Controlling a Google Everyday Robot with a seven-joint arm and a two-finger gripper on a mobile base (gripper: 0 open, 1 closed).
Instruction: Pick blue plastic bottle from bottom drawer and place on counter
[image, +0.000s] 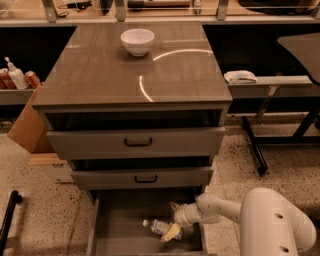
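The blue plastic bottle (159, 226) lies on its side on the floor of the open bottom drawer (125, 239), its white cap pointing left. My gripper (172, 220) is low inside the drawer at the bottle's right end. It is open, with one fingertip (173, 206) behind the bottle and the other fingertip (171, 233) in front of it. I cannot tell if the fingers touch the bottle. The counter (100, 75) is the glossy grey-brown top of the cabinet above.
A white bowl (137, 41) stands at the back of the counter. The two upper drawers (137, 142) are slightly open and overhang the bottom drawer. A cardboard box (30, 125) stands left of the cabinet. A desk leg (255, 145) is on the right.
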